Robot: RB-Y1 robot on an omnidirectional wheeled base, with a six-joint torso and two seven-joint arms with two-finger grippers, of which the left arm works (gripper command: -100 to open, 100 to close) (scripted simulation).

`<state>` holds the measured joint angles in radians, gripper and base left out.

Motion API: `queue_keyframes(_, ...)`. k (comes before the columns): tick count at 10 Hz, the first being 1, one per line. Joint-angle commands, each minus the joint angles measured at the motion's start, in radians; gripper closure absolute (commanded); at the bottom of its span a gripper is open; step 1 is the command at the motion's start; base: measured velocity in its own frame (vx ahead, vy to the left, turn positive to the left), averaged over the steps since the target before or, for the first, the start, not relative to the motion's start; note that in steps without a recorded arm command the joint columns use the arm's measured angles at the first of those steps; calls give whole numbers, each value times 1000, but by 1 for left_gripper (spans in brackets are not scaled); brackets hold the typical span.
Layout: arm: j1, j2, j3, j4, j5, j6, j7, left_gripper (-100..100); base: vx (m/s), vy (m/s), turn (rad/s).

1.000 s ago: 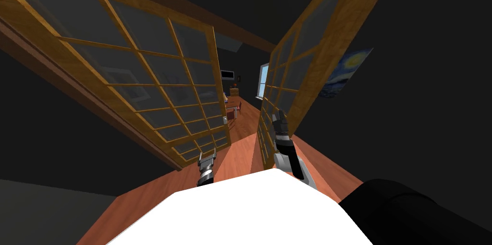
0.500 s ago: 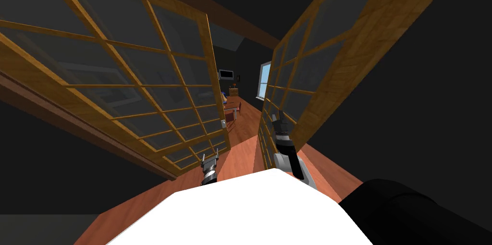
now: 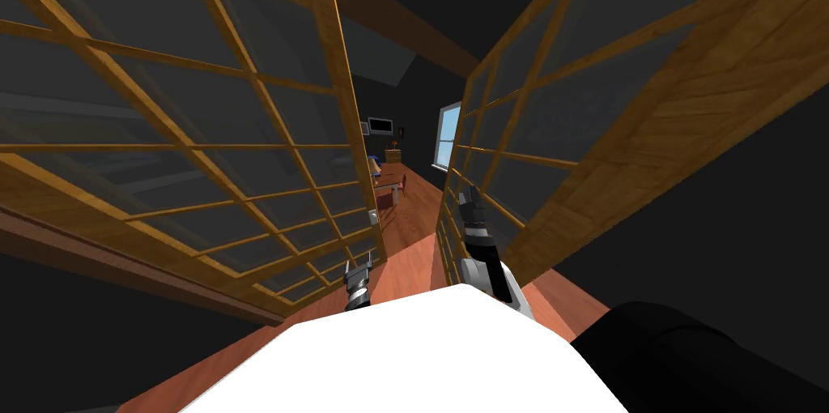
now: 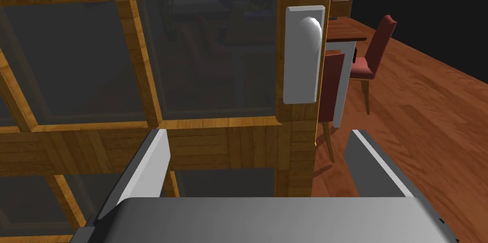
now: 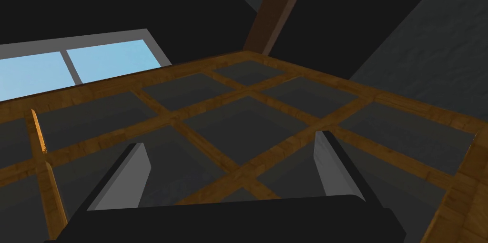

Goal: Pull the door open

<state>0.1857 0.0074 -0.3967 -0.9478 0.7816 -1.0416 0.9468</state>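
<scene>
The left gripper [image 4: 257, 134], its two pale blade fingers spread apart and holding nothing, sits low at the near edge of the left door [image 4: 295, 130], a wooden lattice of dark glass panes, with the door's flat grey handle plate [image 4: 299, 73] and rounded knob [image 4: 310, 30] just beyond and apart from the fingers. To the right, the right gripper [image 5: 231, 139] is raised with its forearm reaching forward, its fingers also apart and empty, close against the glass-and-wood grid of the right door [image 5: 286, 107]. Through the gap between the two doors, on the far side, dark red chairs [image 4: 376, 49] stand at a table [image 4: 345, 35] on a reddish plank floor [image 4: 429, 111].
</scene>
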Motion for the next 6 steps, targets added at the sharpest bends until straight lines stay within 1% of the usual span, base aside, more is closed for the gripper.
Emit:
queue_keyframes(1, 2, -12, -9, 2, 9, -1, -1, -100, 198, -21, -11)
queue_keyframes(3, 1, -25, -17, 9, 16, -3, 0, -100, 193, 18, -12)
queue_keyframes(6, 1, -45, -27, 17, 27, -7, 1, -100, 206, -22, -18)
